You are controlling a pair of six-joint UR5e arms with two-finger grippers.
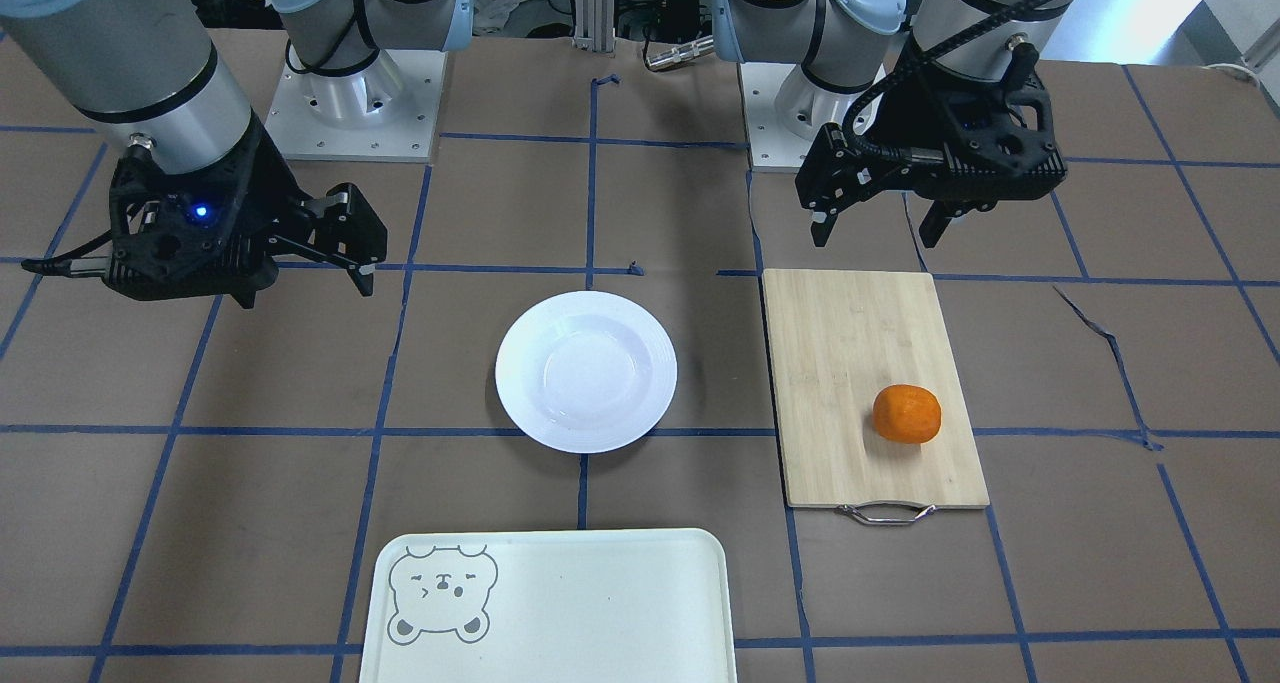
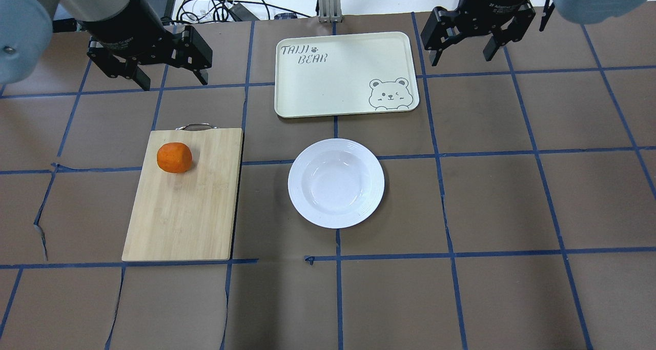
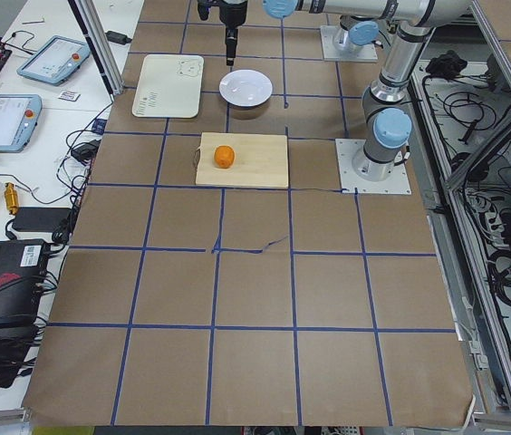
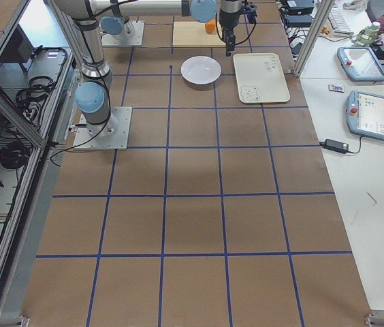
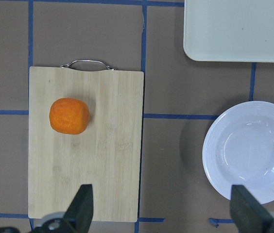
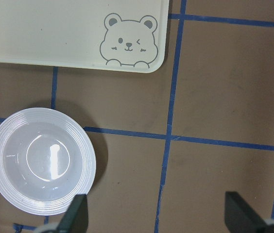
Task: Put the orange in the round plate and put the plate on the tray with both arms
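Note:
The orange lies on a bamboo cutting board, near its handle end. An empty white round plate rests at the table's middle. Beyond it the cream tray with a bear outline holds nothing. My left gripper hangs open high above the table, roughly over the board. My right gripper also hangs open, high above bare table to the side of the plate. Neither holds anything.
The cutting board has a metal handle pointing away from the robot. Brown table covering with blue tape lines spans the surface. Cables and tablets lie past the table's edge.

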